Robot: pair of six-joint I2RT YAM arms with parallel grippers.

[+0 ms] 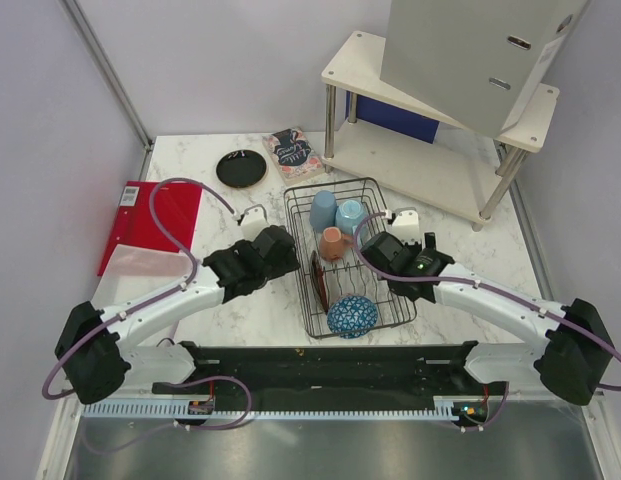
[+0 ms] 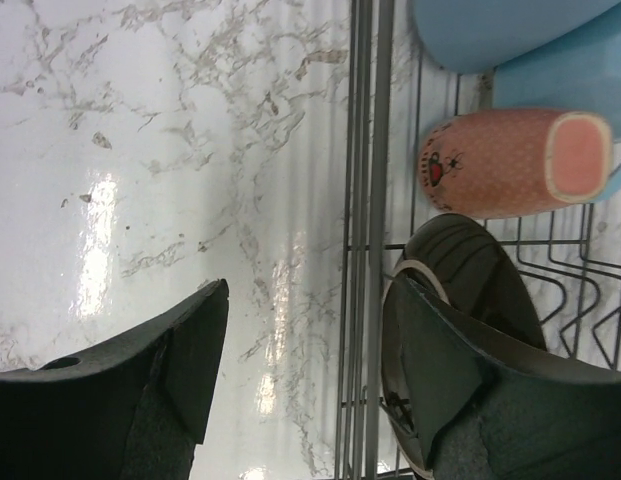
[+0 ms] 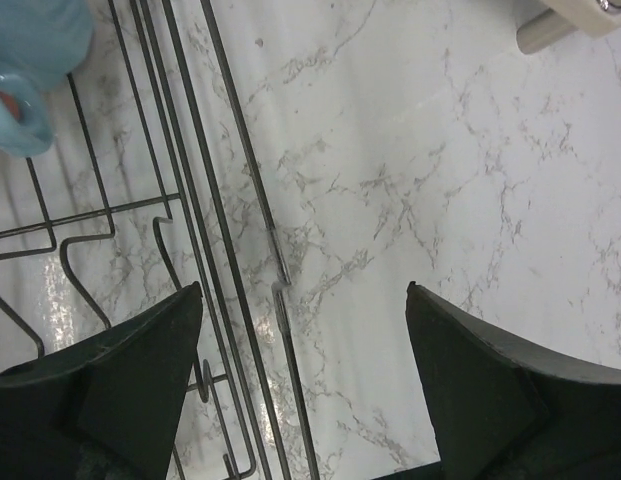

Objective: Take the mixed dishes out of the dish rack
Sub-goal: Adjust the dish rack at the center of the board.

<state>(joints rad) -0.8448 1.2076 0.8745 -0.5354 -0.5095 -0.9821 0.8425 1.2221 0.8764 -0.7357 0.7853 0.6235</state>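
Observation:
The black wire dish rack (image 1: pixel 334 187) stands mid-table. It holds two light-blue cups (image 1: pixel 323 210) (image 1: pixel 351 215), a salmon-pink mug (image 1: pixel 333 243), a blue-and-white bowl (image 1: pixel 352 316) and an upright dark plate (image 1: pixel 318 282). A black plate (image 1: pixel 241 168) lies on the table behind the rack. My left gripper (image 1: pixel 280 250) is open and straddles the rack's left wall (image 2: pixel 368 200). Its inner finger (image 2: pixel 460 370) is beside the dark plate (image 2: pixel 470 265), near the mug (image 2: pixel 510 165). My right gripper (image 1: pixel 392 250) is open and empty over the rack's right wall (image 3: pixel 240 200).
A white two-tier shelf (image 1: pixel 430 150) with a grey box on it stands at the back right. A patterned booklet (image 1: pixel 292 153) lies beside the black plate. A red folder (image 1: pixel 150 225) and a clear container (image 1: pixel 140 268) lie at the left.

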